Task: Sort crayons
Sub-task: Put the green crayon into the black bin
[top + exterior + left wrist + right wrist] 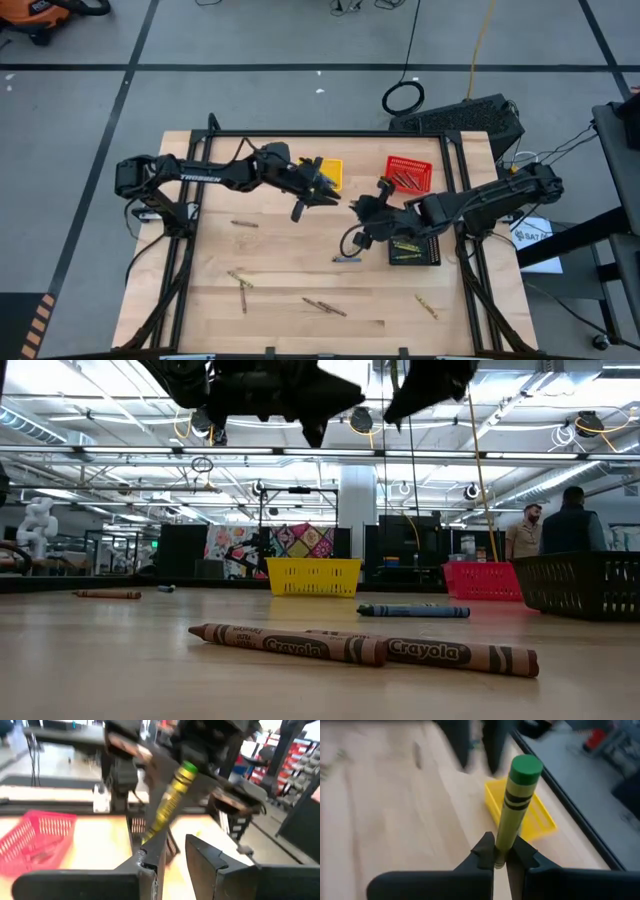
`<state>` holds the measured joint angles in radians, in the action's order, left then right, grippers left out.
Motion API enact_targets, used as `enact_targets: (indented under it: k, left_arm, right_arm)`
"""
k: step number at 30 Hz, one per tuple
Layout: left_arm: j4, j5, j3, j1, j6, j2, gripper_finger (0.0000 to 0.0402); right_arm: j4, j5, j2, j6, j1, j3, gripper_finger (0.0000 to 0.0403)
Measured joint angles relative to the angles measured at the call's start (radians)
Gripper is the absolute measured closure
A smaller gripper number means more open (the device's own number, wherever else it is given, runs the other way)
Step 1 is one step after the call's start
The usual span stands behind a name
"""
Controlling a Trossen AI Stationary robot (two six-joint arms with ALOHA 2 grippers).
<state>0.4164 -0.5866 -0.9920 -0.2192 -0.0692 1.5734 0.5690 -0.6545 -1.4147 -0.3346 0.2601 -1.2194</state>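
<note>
Right hand pinches an upright yellow-olive crayon with a green tip; left hand seems spread.

Three baskets sit along the far part of the counter: one left of centre, a second to its right with crayons inside, a third nearer, below the second. Loose crayons lie scattered across the near half.

right claw | clamps green crayon upright | yellow basket beyond
</note>
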Motion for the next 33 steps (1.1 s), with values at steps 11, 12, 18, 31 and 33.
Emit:
enact_targets:
  k: [11,12,18,31,33]
  left_arm:
    - [-0.121,-0.031,0.000,0.034,0.042,0.000,0.0324]
    - [-0.135,-0.031,0.000,0.040,0.053,0.000,0.0324]
    - [-0.182,-0.031,0.000,0.056,0.080,0.000,0.0324]
    - [-0.306,-0.031,0.000,0.063,0.110,0.000,0.0324]
    - [-0.318,-0.030,0.000,0.063,0.109,0.000,0.0324]
  right_arm:
    - [0.286,0.003,0.000,-0.134,-0.139,0.000,0.0398]
    - [0.310,0.009,0.000,-0.138,-0.155,0.000,0.0398]
    - [0.394,0.092,0.000,-0.147,-0.229,0.000,0.0397]
    - [0.617,0.370,0.001,-0.249,-0.209,0.000,0.0399]
    - [0.633,0.398,0.001,-0.271,-0.191,0.000,0.0399]
